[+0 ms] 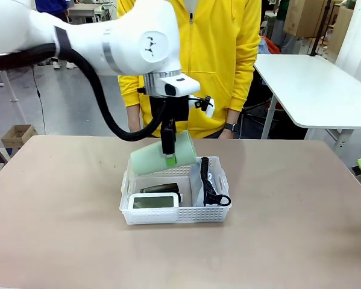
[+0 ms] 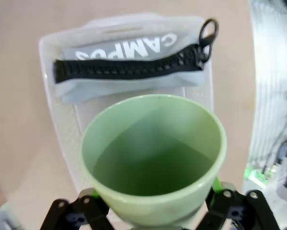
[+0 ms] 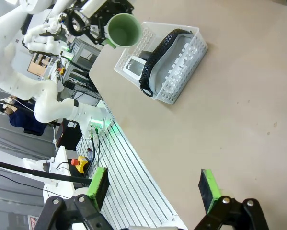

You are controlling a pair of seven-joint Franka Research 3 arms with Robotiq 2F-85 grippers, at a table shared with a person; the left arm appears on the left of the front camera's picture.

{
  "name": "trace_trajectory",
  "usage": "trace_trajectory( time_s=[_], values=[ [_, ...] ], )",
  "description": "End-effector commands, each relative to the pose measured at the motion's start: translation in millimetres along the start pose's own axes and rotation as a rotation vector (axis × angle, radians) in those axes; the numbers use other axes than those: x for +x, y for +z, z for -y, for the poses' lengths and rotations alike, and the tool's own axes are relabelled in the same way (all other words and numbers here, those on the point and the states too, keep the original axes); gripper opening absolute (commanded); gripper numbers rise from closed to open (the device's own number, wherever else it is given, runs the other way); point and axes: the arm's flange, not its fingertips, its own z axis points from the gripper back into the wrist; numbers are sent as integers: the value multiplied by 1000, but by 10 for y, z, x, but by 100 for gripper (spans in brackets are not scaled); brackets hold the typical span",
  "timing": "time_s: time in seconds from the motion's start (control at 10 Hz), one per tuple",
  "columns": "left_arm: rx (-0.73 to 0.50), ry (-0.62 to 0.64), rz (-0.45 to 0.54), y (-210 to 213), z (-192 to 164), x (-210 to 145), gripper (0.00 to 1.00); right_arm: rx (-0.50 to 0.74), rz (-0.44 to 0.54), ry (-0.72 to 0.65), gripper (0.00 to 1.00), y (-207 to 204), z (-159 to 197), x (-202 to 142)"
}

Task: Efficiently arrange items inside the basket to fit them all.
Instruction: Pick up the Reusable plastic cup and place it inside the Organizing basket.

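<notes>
Fingers [image 2: 81, 213] of the left gripper [image 1: 169, 158] are closed on the pale green cup [image 1: 163, 156] from two sides, and they hold it in the air, tilted on its side, just above the back part of the white basket [image 1: 174, 215]. In the left wrist view the open mouth of the cup faces the camera and the basket is under it. Inside the basket, the grey "CAMPUS" pouch [image 2: 129, 67] with its black strap stands along the right wall, the white screen device [image 1: 154, 201] lies at the front left, and a dark thing behind it is probably the black stapler [image 1: 159, 188], though it is partly hidden. The right gripper [image 3: 154, 187] hangs well apart over the bare table [image 3: 239, 96], its green pads wide apart with nothing between them. A person in a yellow jacket [image 1: 219, 54] stands at the far side.
</notes>
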Motion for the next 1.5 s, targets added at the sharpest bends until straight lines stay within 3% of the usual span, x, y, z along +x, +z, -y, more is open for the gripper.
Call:
trace_trajectory(
  time_s=[0.0, 0.2, 0.6, 1.4],
  values=[
    [-24, 52, -35, -59, -191, 126, 89, 20, 26, 25, 100, -12, 1, 13],
    [-25, 38, -82, -245, -217, 166, 89, 20, 26, 25, 100, -12, 1, 13],
    [113, 28, -151, -459, -97, 83, 89, 20, 26, 25, 100, -12, 1, 13],
    [176, 82, -195, -642, -167, -22, 89, 20, 26, 25, 100, -12, 1, 13]
  ],
)
